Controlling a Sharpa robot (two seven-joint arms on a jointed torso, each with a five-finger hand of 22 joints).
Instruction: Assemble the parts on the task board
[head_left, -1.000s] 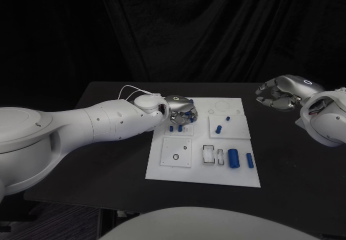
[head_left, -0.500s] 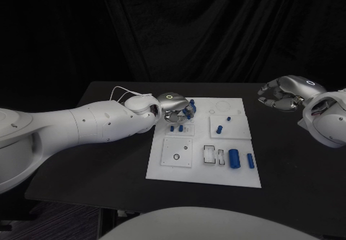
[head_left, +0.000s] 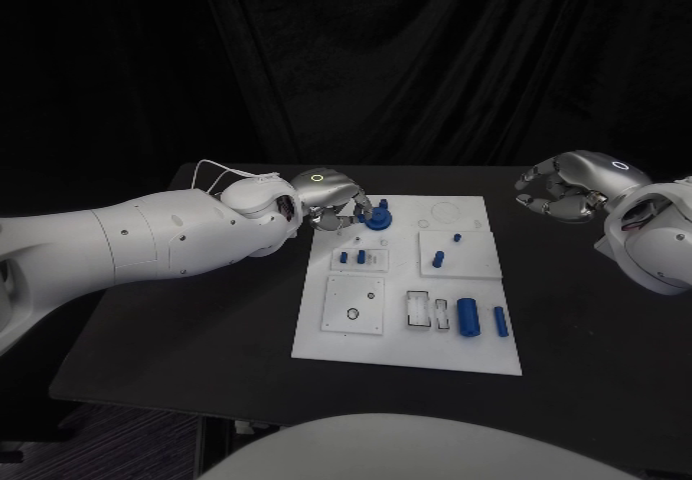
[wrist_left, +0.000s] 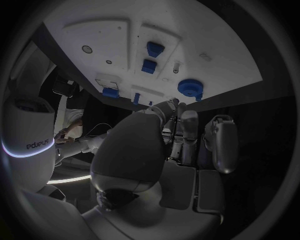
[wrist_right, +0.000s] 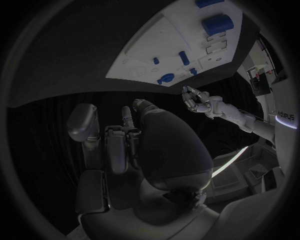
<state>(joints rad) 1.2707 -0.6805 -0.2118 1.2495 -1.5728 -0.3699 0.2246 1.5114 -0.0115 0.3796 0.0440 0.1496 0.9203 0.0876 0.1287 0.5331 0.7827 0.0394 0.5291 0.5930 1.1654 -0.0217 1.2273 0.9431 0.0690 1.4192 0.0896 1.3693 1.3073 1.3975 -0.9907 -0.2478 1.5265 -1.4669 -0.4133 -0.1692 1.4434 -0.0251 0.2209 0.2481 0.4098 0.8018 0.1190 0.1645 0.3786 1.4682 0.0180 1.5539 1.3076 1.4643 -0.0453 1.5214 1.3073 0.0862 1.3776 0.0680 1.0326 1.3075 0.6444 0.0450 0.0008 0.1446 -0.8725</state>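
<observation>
The left hand (head_left: 329, 195) hangs at the far left corner of the white board (head_left: 325, 340), its fingers (wrist_left: 187, 122) at a round blue knob (head_left: 378, 217) that sits on the board; whether they touch it I cannot tell. That knob looks like hard, light plastic with a toothed rim, so it should take a firm pinch across the rim without slipping or giving. The right hand (head_left: 565, 188) hovers over the bare table, well apart from the board, fingers curled in on nothing. As for holders, a raised tile on the board carries two small blue blocks (head_left: 351, 257) side by side, and the next tile carries two blue pegs (head_left: 443, 252). Near the front edge a fat blue cylinder (head_left: 467, 316) and a thin rod (head_left: 499, 320) lie loose beside open slots.
</observation>
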